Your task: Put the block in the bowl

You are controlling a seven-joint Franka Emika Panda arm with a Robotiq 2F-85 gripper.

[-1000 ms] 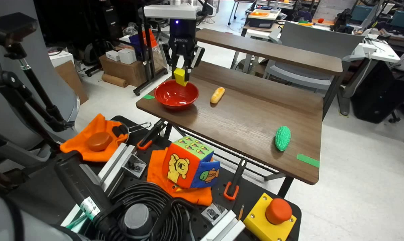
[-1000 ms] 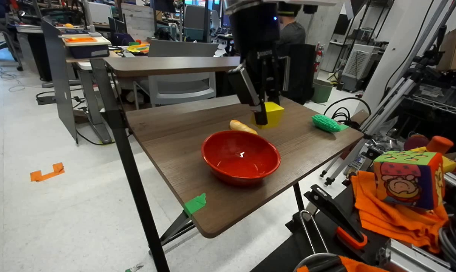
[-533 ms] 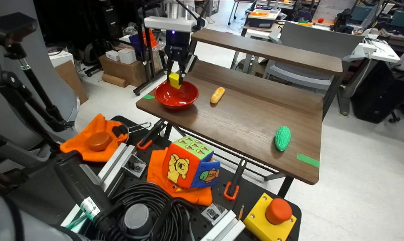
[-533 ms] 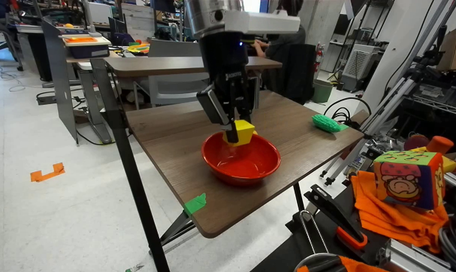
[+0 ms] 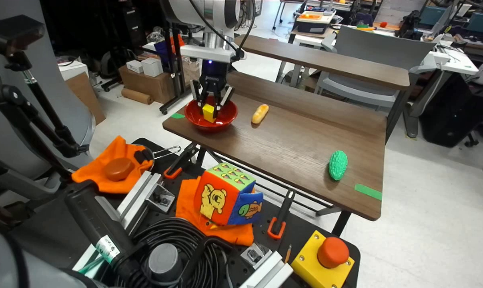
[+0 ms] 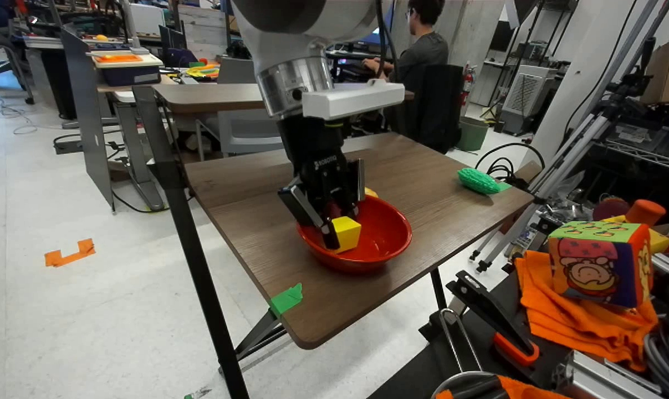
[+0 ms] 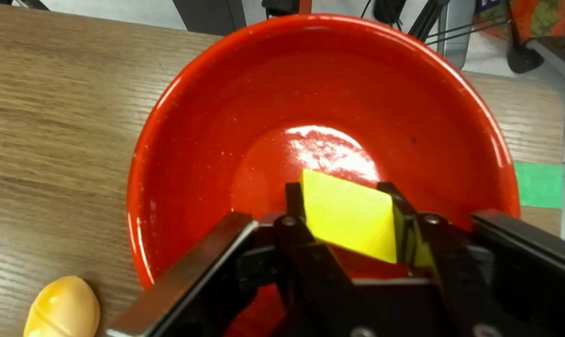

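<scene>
The block (image 5: pixel 209 114) is a small bright yellow cube. It sits tilted between the black fingers of my gripper (image 5: pixel 210 109), which is shut on it. The block also shows in an exterior view (image 6: pixel 346 234) and in the wrist view (image 7: pixel 350 215). The bowl (image 5: pixel 227 116) is glossy red-orange and stands on the table near its end. It also shows in an exterior view (image 6: pixel 387 238) and fills most of the wrist view (image 7: pixel 207 117). The block and fingertips are inside the bowl's rim. Whether the block touches the bowl's bottom cannot be told.
An elongated yellow-orange object (image 5: pixel 260 114) lies on the brown table (image 5: pixel 297 140) beside the bowl; it shows in the wrist view (image 7: pixel 63 306). A green rounded object (image 5: pixel 338 165) lies farther along. A raised shelf (image 5: pixel 321 60) runs along one side. A person (image 6: pixel 425 61) sits behind.
My gripper has moved over the bowl and down with the block. The block has gone from above the rim to inside the bowl. The bowl and other objects have stayed in place.
</scene>
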